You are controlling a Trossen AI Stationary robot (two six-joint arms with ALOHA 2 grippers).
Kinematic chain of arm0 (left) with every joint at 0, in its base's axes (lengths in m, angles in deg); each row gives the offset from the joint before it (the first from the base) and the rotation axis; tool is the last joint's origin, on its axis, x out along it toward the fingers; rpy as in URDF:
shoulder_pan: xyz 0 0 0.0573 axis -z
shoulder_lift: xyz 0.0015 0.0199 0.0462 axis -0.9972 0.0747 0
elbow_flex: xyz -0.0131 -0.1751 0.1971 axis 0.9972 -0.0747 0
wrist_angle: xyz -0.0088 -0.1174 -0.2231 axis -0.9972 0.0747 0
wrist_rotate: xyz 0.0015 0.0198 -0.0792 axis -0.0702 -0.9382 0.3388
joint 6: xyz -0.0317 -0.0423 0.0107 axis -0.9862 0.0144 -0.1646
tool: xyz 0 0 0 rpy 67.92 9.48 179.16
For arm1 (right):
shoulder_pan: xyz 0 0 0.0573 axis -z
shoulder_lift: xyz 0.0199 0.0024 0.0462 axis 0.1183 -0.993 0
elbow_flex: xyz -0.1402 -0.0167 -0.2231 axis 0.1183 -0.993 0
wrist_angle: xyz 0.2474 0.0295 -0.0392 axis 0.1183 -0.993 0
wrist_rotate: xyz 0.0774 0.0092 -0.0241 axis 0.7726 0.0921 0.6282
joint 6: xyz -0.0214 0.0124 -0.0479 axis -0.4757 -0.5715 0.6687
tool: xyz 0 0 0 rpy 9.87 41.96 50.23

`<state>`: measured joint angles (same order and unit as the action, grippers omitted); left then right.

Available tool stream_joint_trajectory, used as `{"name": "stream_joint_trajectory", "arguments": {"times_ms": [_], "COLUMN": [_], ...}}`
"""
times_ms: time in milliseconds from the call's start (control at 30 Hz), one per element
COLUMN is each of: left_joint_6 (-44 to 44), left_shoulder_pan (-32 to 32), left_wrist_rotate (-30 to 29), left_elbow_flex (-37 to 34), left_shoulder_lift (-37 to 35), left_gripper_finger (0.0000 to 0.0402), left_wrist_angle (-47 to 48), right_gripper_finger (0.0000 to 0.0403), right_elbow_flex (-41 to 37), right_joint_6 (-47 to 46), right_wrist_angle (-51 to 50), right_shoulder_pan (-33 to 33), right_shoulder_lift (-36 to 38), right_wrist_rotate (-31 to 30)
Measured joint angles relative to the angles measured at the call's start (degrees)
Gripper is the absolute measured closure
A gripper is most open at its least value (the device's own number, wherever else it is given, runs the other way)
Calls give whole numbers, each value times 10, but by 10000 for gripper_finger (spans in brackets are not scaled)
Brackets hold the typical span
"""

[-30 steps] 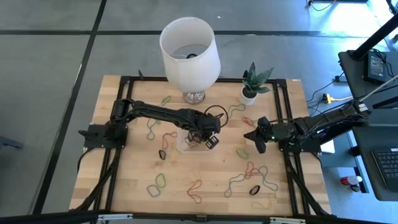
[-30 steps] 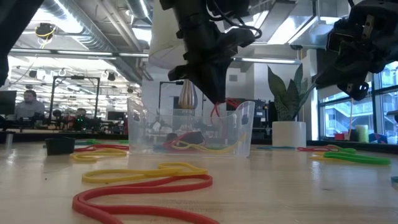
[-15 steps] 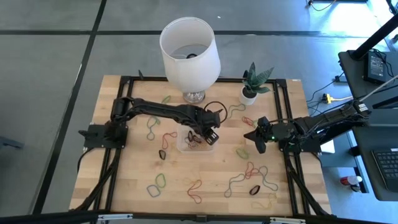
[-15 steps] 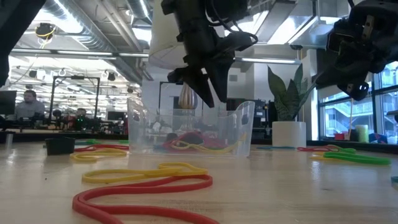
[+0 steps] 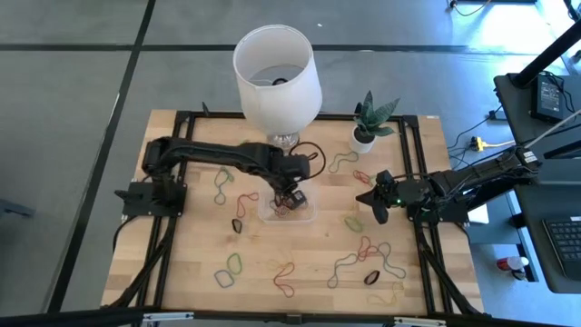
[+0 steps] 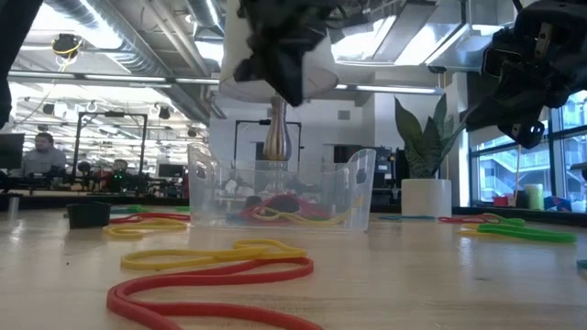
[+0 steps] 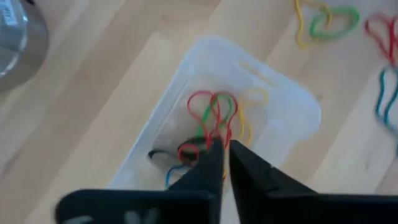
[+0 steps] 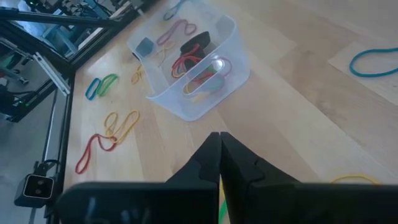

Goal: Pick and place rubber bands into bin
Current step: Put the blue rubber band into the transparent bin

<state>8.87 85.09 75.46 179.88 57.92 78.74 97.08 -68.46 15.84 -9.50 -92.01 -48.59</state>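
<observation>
so a handful of rubber bands (image 8: 198, 73) sit in the bin (image 8: 231, 59), plenty left scattered on the table (image 5: 191, 254), left gripper (image 7: 222, 152) clenched empty above it, right gripper (image 8: 219, 144) clenched too

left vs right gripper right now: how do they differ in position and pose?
Position: the left gripper hangs over the small clear plastic bin of rubber bands; the right gripper waits out to the bin's right, over bare wooden table.
Pose: the left arm stretches across the table; the right arm stays folded near its own edge.
Shared: both have shut, empty jaws.
</observation>
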Motion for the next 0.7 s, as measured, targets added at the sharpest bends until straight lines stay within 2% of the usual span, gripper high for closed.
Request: {"name": "stream_joint_trajectory", "arguments": {"times_ms": [133,267,333,500,600,700], "left_joint_6": [45,62,65,45,36,27], "left_shoulder_pan": [10,32,44,57,59,59], "left_wrist_rotate": [6,7,-1,-4,-4,-4], "left_elbow_flex": [-33,-109,-164,-332,-425,-505], "left_shoulder_lift": [-40,-95,-133,-244,-319,-399], "left_gripper_finger": [400,400,400,400,400,400], "left_wrist_angle": [8,-1,-24,-150,-207,-245], "right_gripper_finger": [395,396,399,401,401,401], "right_elbow_flex": [0,0,0,20,57,121], "right_joint_6": [-2,-8,-15,-15,-4,-3], "right_wrist_angle": [6,31,40,41,26,-31], "right_shoulder_pan": [0,0,0,0,0,1], "right_shoulder_lift": [0,0,0,-23,-62,-120], "right_wrist_rotate": [0,-8,-25,-67,-100,-150]}}
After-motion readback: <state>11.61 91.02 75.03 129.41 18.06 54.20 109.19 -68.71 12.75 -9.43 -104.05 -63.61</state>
